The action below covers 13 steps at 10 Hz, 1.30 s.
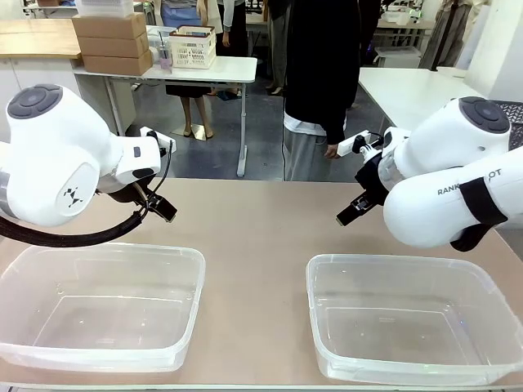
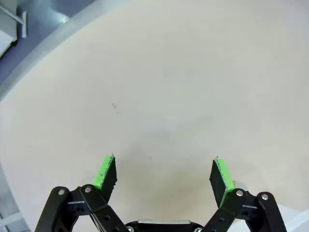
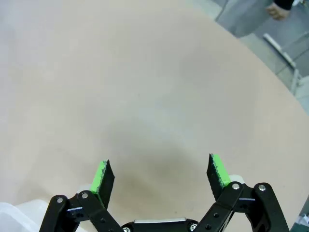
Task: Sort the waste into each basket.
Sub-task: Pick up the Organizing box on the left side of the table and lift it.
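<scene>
Front view: the left gripper (image 1: 163,208) is held above the table (image 1: 253,212), fingers wide with nothing between them, behind the left basket (image 1: 98,247). No waste is seen inside it or the right basket (image 1: 392,260), behind which the right gripper (image 1: 347,216) is held equally wide. Waste could later be dropped on a rim if it is released off-centre.

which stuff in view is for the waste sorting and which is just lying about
For the job: left tub, right tub, left gripper and right gripper, jaws open over the table.
Lying about: cardboard boxes and white basket on the far table.
</scene>
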Each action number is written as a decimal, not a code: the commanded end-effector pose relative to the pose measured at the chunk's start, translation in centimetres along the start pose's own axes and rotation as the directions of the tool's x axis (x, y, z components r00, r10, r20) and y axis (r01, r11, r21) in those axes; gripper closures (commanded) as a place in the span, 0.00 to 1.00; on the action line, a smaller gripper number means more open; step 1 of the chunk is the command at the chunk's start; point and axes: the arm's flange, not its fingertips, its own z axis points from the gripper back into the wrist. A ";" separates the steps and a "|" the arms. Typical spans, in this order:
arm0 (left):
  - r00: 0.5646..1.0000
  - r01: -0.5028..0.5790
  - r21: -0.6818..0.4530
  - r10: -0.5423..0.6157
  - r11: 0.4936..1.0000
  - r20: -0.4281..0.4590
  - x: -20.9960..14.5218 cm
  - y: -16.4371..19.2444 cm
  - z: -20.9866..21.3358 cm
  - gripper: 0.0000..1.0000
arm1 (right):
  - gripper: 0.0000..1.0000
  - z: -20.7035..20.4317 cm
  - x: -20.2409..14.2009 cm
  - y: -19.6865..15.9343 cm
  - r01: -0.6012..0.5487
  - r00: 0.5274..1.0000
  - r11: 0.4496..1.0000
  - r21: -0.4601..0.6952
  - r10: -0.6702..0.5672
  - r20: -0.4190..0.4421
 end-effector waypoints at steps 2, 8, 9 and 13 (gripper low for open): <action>1.000 0.000 0.000 0.000 1.000 0.000 0.0 0.0 0.0 0.00 | 0.00 0.0 0.0 0.0 0.000 1.000 1.000 0.000 0.000 0.000; 0.998 -0.066 -0.142 0.067 0.988 -0.001 -2.5 -7.6 24.0 0.00 | 0.00 20.7 -8.9 3.0 0.054 0.998 0.998 0.030 -0.054 0.011; 0.993 -0.114 0.006 0.113 0.994 0.024 -2.3 -7.6 22.5 0.00 | 0.00 17.1 0.7 -0.4 0.041 0.999 0.999 0.014 -0.041 0.002; 0.999 -0.041 -0.456 0.049 0.889 0.005 0.1 -7.0 25.1 0.00 | 0.00 20.9 0.0 -0.2 0.033 0.998 0.899 0.436 -0.054 0.035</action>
